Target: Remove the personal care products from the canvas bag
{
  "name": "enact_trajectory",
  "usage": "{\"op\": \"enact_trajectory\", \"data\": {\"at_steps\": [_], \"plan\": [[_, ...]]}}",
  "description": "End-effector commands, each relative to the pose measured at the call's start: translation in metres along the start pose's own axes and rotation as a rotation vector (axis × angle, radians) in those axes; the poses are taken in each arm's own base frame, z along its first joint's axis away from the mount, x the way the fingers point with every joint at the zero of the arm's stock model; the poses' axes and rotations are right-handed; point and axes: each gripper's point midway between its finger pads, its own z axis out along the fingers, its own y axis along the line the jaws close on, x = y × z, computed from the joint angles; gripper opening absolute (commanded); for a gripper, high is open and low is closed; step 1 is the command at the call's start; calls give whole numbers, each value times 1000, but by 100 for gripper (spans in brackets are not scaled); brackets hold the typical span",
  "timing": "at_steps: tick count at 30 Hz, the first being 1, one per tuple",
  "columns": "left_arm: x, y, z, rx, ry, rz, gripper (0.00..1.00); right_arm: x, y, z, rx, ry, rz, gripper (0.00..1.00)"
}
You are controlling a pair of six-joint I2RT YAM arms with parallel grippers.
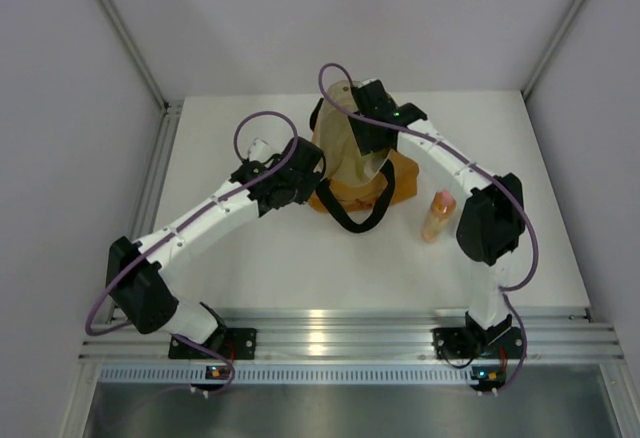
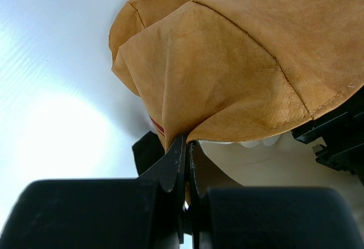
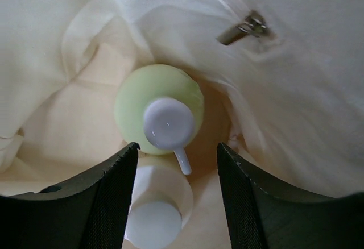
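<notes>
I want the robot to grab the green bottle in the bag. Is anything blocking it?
No bag lining covers the pale-green pump bottle; the open right gripper looks straight at it. A whitish container lies close beside it, between the fingers.

The mustard-orange cloth bag [image 2: 239, 73] is matt, with a fine crinkled grain and stitched seams. Its cream fabric lining [image 3: 68, 44] looks soft and matt and carries 1 shiny metal zip pull [image 3: 247, 27]. The pale-green white-topped pump bottle [image 3: 128, 104] is smooth plastic. The white table [image 2: 51, 90] is smooth and faintly glossy.
</notes>
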Motion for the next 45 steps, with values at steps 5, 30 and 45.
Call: {"op": "enact_trajectory", "data": {"at_steps": [5,30,45], "plan": [[5,16,11,-52,-3,49,0,-35,3,7,-78,-111,35,57],[3,16,10,-50,-12,52,0,-6,18,26,-155,-33,57,3],[2,16,9,-48,-19,44,0,-79,21,-53,-165,-260,100,0]]}}
